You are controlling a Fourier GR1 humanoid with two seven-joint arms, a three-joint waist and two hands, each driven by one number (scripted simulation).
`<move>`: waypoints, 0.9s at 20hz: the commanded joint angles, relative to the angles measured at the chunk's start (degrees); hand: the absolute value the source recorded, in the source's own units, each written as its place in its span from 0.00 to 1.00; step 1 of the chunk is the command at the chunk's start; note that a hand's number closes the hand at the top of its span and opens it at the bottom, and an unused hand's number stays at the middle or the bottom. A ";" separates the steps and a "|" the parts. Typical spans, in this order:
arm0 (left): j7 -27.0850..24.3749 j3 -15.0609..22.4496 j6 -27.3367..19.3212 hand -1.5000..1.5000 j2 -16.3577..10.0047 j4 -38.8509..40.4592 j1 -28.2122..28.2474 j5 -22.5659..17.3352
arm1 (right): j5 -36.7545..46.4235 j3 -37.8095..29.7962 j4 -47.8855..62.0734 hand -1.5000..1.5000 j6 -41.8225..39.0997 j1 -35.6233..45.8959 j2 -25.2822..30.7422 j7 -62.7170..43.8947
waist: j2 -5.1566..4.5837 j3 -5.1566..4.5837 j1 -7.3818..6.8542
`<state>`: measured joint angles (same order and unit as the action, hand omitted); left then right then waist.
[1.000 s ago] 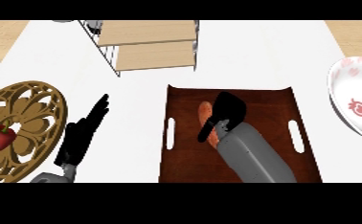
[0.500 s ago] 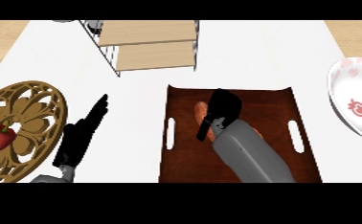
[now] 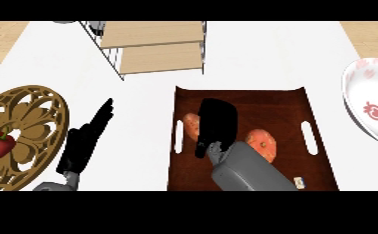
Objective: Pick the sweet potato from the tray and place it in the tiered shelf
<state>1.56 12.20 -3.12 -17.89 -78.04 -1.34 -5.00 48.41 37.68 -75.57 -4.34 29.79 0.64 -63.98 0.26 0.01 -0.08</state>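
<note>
Two hands in shot: the right hand [image 3: 218, 120] lies across the sweet potato [image 3: 263, 145] in the brown tray [image 3: 251, 98], fingers straight and side by side on top, not wrapped round it. Orange peeks out either side of the hand, probably two tubers. On the counter [image 3: 280, 53] beside the tray the left hand [image 3: 85, 138] rests, fingers straight and together. Just beyond the tray stands the tiered shelf [image 3: 155, 48].
</note>
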 commanded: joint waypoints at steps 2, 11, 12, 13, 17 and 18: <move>-0.36 -1.59 0.71 0.50 0.34 3.40 -2.41 0.57 | 4.26 3.31 -14.14 1.00 -2.95 -1.36 -0.60 -11.44 | 0.02 -0.05 0.80; 1.30 -0.93 -0.66 0.50 1.25 -0.30 -0.18 1.62 | 15.70 -0.23 -28.05 1.00 -7.54 6.14 -0.56 -15.47 | 0.27 -0.05 0.47; 1.50 -1.29 0.58 0.50 1.48 1.90 -1.96 0.81 | 14.18 -3.66 -28.70 1.00 -7.78 9.81 -0.56 -14.87 | 0.14 -0.09 0.58; 0.09 -1.09 1.22 0.50 -0.19 -0.09 1.06 1.22 | 15.11 -5.78 -31.89 1.00 -7.21 10.54 -0.57 -14.17 | 0.43 -0.06 0.38; 1.51 -2.38 2.03 0.50 0.92 2.27 -2.81 0.12 | 14.40 -13.20 -25.23 1.00 -6.81 19.47 -0.58 -10.94 | -0.23 -0.08 -0.30; -1.38 -0.32 0.63 0.50 1.16 0.36 1.29 2.76 | 13.90 -13.98 -25.76 1.00 -8.38 21.08 -0.59 -12.71 | -0.05 -0.08 -0.68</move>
<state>1.33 10.72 -1.75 -17.22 -77.18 -1.96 -4.02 62.91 29.18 -102.50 -9.20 43.10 0.92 -66.74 0.37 -0.02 -0.14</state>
